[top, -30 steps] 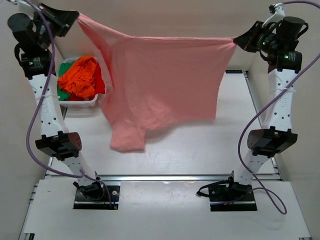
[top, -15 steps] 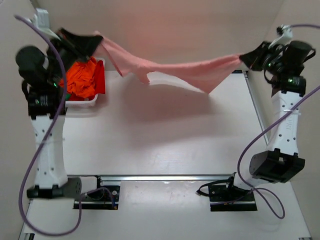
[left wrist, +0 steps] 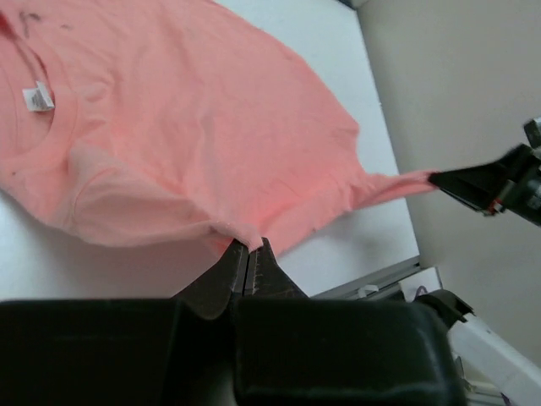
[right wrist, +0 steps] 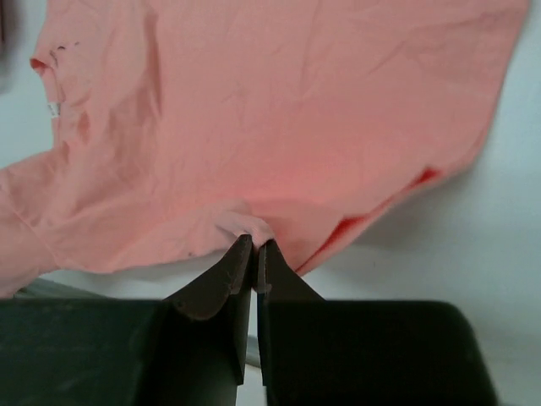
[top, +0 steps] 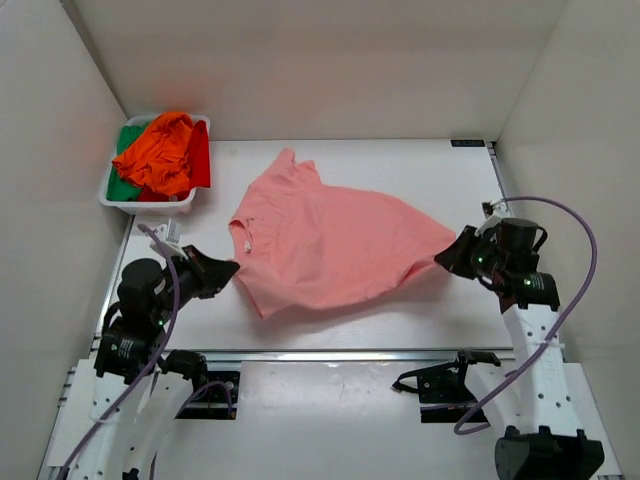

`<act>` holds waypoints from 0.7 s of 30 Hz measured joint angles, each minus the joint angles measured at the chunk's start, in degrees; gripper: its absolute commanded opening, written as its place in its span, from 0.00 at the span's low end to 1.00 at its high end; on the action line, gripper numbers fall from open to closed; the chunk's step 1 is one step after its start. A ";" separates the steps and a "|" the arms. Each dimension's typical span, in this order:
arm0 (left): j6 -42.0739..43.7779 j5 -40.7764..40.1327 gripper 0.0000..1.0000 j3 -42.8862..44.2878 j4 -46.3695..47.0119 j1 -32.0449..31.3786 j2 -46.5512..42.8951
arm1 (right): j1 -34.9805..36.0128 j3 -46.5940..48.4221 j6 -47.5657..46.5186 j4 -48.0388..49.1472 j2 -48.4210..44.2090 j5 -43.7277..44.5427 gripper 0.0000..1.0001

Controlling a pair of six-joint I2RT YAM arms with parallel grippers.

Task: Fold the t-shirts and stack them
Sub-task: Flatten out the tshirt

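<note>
Salmon-pink t-shirt (top: 330, 245) lies spread between left hand (top: 234, 267) and right hand (top: 441, 258) — each pinching its edge.

legible text: none | neck tag (left wrist: 36, 97): white, sewn inside the collar of the pink t-shirt (left wrist: 194, 118), its print too small to make out | dark plate (top: 470, 143): at the far edge of the table (top: 400, 170), its marks blurred, unreadable
</note>
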 measured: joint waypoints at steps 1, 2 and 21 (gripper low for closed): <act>0.02 0.26 0.00 -1.25 -1.31 0.96 -1.38 | 0.90 -1.03 0.57 -1.31 -1.57 0.57 0.00; 0.04 0.52 0.01 -2.38 -2.54 1.90 -2.38 | 1.29 -2.05 0.94 -2.62 -2.64 1.05 0.00; 6.71 1.66 0.00 48.00 5.77 10.51 53.20 | 1.44 45.75 -2.27 3.41 41.33 -1.99 0.00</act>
